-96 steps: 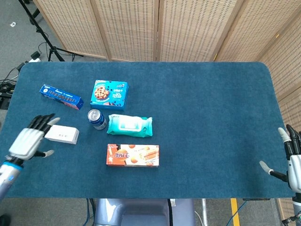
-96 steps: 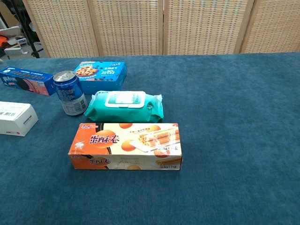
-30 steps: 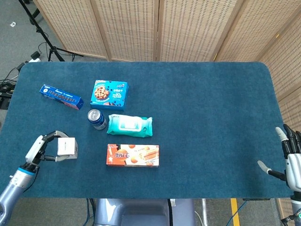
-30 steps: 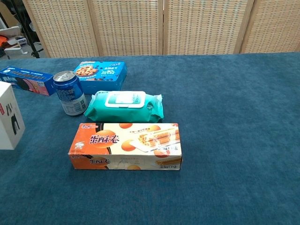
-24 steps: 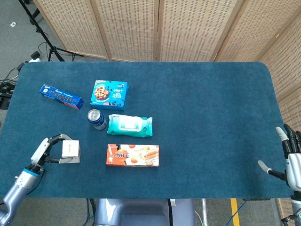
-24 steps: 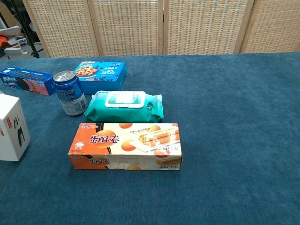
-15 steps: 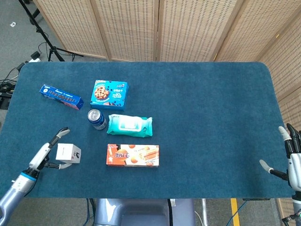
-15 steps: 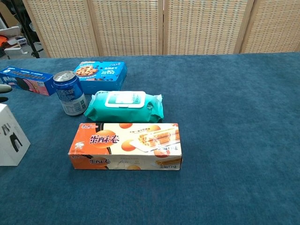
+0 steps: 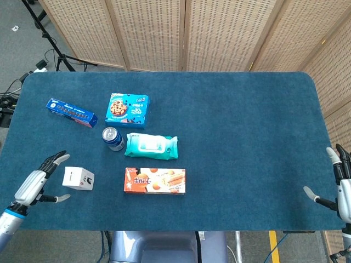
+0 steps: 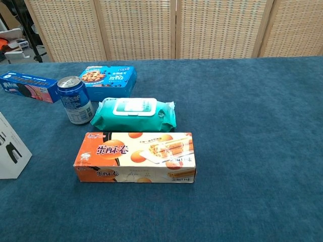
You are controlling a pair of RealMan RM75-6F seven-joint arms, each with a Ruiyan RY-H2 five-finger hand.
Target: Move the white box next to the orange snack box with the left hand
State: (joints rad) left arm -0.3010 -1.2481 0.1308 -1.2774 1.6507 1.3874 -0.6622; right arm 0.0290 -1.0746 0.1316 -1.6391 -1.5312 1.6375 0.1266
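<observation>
The white box (image 9: 78, 178) stands on the blue table, a short gap to the left of the orange snack box (image 9: 154, 181). In the chest view the white box (image 10: 11, 149) shows at the left edge, with the orange snack box (image 10: 135, 157) to its right. My left hand (image 9: 36, 183) hovers just left of the white box with its fingers spread, apart from it and holding nothing. My right hand (image 9: 341, 186) is at the table's right front corner, fingers spread and empty. Neither hand shows in the chest view.
Behind the snack box lie a teal wipes pack (image 9: 151, 146), a blue can (image 9: 113, 138), a blue cookie box (image 9: 128, 109) and a long blue packet (image 9: 71, 112). Wicker screens stand behind the table (image 9: 247, 126).
My left hand carried the white box a little toward the table's front edge, stood it upright, let go and drew back to the left. The right hand stayed put.
</observation>
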